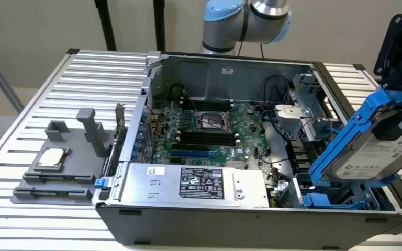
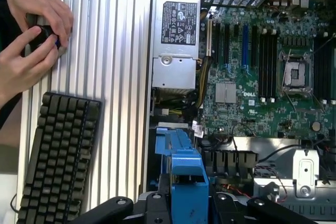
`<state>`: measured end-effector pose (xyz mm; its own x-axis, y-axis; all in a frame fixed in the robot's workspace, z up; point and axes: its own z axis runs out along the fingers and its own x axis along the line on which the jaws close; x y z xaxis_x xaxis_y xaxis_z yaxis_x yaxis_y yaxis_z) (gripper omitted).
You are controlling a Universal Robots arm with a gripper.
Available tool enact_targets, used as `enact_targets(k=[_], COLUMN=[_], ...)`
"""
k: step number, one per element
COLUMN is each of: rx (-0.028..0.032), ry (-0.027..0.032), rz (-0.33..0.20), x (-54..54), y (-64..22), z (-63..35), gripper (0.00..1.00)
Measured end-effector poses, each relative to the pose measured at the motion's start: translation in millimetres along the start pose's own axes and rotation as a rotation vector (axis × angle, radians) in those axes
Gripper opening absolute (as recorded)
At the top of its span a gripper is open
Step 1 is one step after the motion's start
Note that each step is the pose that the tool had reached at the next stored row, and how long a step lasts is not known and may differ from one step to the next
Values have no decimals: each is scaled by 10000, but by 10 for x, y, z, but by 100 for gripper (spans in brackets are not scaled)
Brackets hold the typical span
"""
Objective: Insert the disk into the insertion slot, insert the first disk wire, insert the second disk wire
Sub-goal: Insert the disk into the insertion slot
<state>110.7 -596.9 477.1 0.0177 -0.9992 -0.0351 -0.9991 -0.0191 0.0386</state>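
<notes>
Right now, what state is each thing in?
disk, tilted, held off the case, not seated.
gripper, shut on the disk.
insertion slot, unfilled, disk's lower end close over it.
computer case, lying flat, side open.
keyboard, lying flat, untouched.

Txt on disk [image 1: 372, 150] label too small to read — keyboard [image 2: 55, 161] cut off by wrist view's edge.

Probably a robotics lab — slatted aluminium bench [image 1: 47, 225], opened computer case [image 1: 243, 226], keyboard [image 2: 58, 161].

Arm [image 1: 267, 18]: silver cylindrical joint, light-blue cap, thin black cable; fingers [image 2: 105, 211]: black, round silver screws.
</notes>
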Motion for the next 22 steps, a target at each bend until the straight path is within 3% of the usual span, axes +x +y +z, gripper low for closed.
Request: enact_targets(k=[3, 10, 17, 20, 22], rx=[0, 3, 4, 4, 6], ry=[-8, -130, -192, -247, -330], rz=[-1, -5, -7, -10, -14], x=[2, 5, 11, 12, 13], y=[-2, -5, -9, -15, -26], z=[50, 136, 241, 263, 274], gripper=[32, 32, 32, 32, 32])
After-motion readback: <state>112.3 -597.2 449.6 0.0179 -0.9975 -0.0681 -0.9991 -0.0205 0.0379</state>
